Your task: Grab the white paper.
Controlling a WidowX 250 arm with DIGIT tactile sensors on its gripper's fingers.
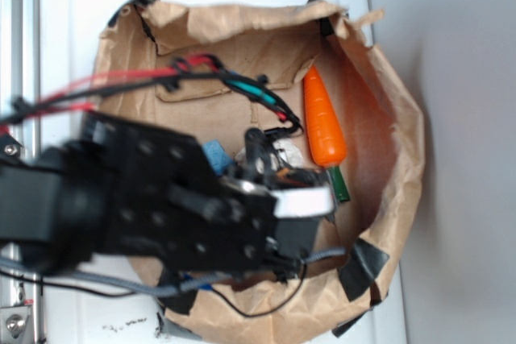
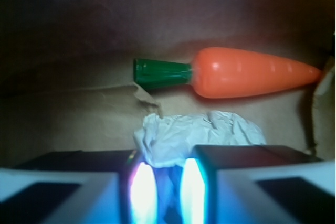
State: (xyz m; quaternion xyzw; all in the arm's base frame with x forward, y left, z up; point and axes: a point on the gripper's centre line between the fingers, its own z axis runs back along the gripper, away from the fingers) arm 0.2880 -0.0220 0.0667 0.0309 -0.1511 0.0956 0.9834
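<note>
The white paper (image 2: 194,132), a crumpled off-white wad, lies on the floor of the brown paper bag just below the orange carrot (image 2: 252,72). My gripper (image 2: 168,182) is shut on the wad's near part, which sits pinched in the narrow gap between the two fingers (image 2: 143,192). In the exterior view the gripper (image 1: 278,168) reaches down into the bag, and only a small patch of the white paper (image 1: 288,151) shows beside it. The carrot (image 1: 322,122) lies just to the right, with its green stem towards the gripper.
The brown paper bag (image 1: 403,142) lies opened wide on a white surface (image 1: 81,6), its raised rim ringing the work area. Black tape (image 1: 363,267) patches its lower right edge. My black arm and its cables cover the bag's left half.
</note>
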